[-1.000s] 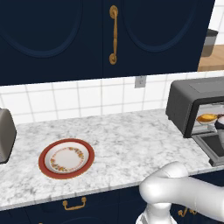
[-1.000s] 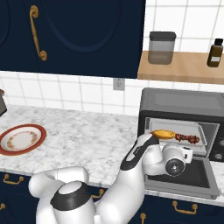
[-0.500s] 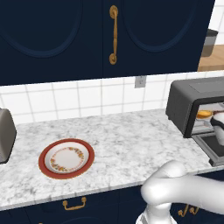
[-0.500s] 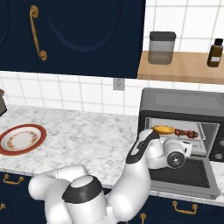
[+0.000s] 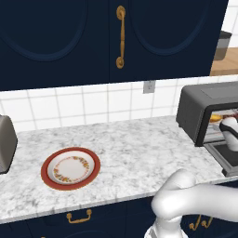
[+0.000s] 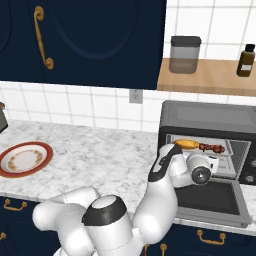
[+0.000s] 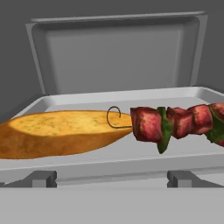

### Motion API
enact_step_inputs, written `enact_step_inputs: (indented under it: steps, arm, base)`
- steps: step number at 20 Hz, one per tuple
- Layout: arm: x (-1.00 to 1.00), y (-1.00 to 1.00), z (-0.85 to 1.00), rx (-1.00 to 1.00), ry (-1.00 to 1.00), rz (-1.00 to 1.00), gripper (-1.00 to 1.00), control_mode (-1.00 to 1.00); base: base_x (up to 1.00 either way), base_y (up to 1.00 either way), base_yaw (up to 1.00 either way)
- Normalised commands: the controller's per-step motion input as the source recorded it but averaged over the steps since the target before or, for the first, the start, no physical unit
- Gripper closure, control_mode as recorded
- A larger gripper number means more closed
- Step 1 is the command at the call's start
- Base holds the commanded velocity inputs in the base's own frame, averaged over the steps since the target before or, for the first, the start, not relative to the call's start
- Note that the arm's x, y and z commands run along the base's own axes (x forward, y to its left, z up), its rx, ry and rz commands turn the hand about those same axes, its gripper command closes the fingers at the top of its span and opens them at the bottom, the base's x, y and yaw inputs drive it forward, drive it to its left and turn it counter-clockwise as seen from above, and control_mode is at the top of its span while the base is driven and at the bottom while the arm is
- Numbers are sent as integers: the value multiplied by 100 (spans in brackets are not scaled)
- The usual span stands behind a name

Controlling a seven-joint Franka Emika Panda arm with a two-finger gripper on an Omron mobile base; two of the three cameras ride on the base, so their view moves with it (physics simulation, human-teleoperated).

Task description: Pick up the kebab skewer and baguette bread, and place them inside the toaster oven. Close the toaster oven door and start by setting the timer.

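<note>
- Marbled tabletop point(image 5: 135, 153) carrying a red-rimmed plate point(image 5: 70, 168), well apart from the toaster oven point(image 6: 210, 120).
- Lying now on the oven tray: baguette bread point(image 7: 61, 131) and kebab skewer point(image 7: 175, 122), ends touching; half a second ago the same.
- Hand point(image 6: 212, 164) moving in, spread wide, gripping nothing.
- Toaster oven door point(image 6: 212, 197) hanging down flat; closing and timer remaining.

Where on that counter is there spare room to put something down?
The marble counter lies bare between the red-rimmed plate and the toaster oven. Inside the oven it's crowded: the baguette bread and kebab skewer lie across the tray.
</note>
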Motion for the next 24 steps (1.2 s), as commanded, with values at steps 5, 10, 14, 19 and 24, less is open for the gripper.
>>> enact_step_inputs:
  steps: [5, 10, 14, 19, 24]
  arm:
    - [25, 0, 0, 0, 0, 0, -100, -100]
    - [20, 0, 0, 0, 0, 0, -100, -100]
    - [17, 0, 0, 0, 0, 0, -100, -100]
    - [-23, -3, 0, 0, 1, 0, -100, -100]
    - [-94, -30, 0, 0, 0, 0, -100, -100]
  base:
    - [0, 0, 0]
    - [0, 0, 0]
    - [0, 0, 0]
    - [0, 0, 0]
    - [0, 0, 0]
